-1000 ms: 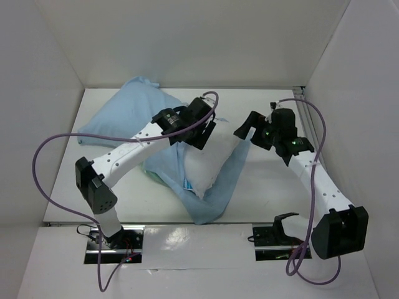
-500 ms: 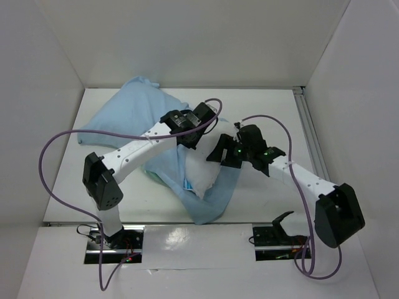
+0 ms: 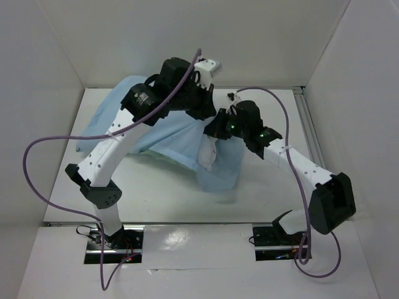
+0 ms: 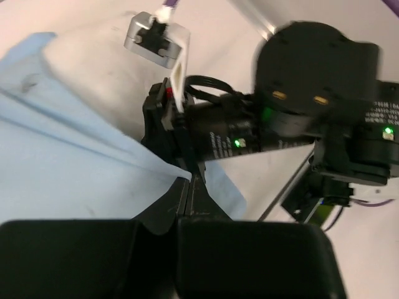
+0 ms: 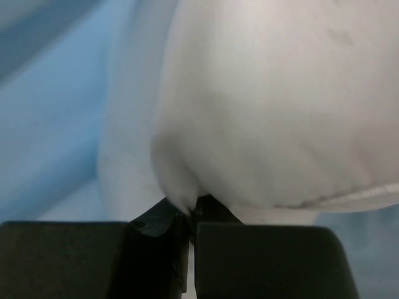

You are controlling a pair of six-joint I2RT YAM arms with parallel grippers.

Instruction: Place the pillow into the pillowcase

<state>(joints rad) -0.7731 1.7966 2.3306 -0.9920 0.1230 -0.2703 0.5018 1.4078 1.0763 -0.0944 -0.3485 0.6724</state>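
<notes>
Left gripper [image 4: 190, 190]: jaws pressed together, with a fold of the pillowcase [image 3: 165, 140] edge nipped between the tips. In the wrist view the pale blue cloth runs from the fingertips off to the left in taut creases

Right gripper [image 5: 189, 213]: jaws also closed, the tips biting a small pucker of the pillow [image 3: 207, 154]. The white bulk bulges above and to the right of the tips, and blue cloth lies to its left

Overhead: the two grippers sit close together over the middle of the table [image 3: 274, 180], the left one just behind and left of the right one. The left arm [image 3: 112, 142] arches high with its wrist pointing more sideways than down. The right arm [image 3: 293, 159] reaches in lower from the right side

Pillowcase: plain blue face up, raised at the held point. It drapes down and away toward the back-left corner, and a flap hangs toward the near edge. Its left end lies on the table

Pillow: mostly covered by the cloth. Only a narrow white strip shows just below the right gripper, between blue folds. Cannot tell how far inside the case it sits
</notes>
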